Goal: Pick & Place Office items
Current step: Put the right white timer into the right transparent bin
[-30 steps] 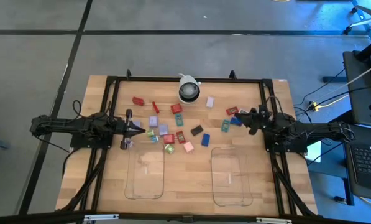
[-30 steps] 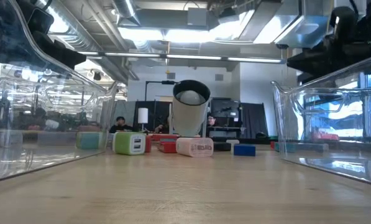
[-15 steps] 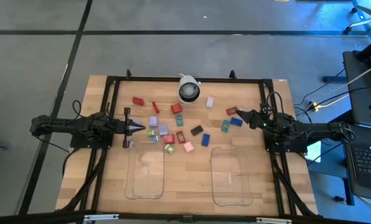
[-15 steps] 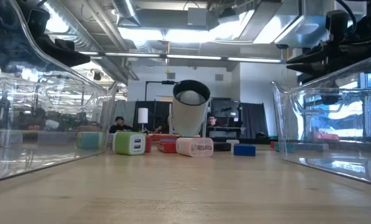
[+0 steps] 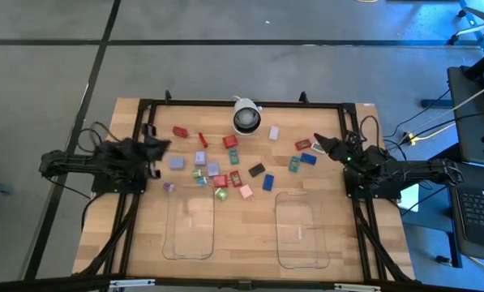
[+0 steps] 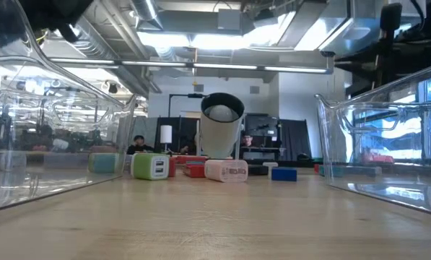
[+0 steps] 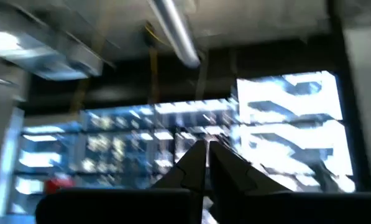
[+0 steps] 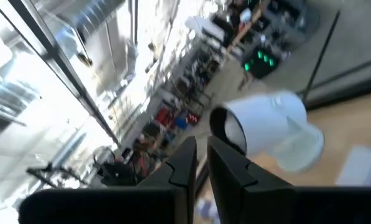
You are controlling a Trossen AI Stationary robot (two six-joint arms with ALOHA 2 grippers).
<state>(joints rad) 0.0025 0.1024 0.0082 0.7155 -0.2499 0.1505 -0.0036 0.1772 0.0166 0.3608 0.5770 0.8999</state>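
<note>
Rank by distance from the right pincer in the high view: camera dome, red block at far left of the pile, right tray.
1. Camera dome: far edge, centre. Close to the tray's distance, slightly nearer.
2. Right tray: toward the table's near edge, a bit inward of the right pincer.
3. Red block: left end of the pile, clearly farthest.

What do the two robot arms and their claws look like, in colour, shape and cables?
Both arms are black and slim, built of jointed segments, with loose black cables looping over them. The left claw and the right claw each have two dark, flat, tapered fingers that narrow to pointed tips. No markings are visible on them.
</note>
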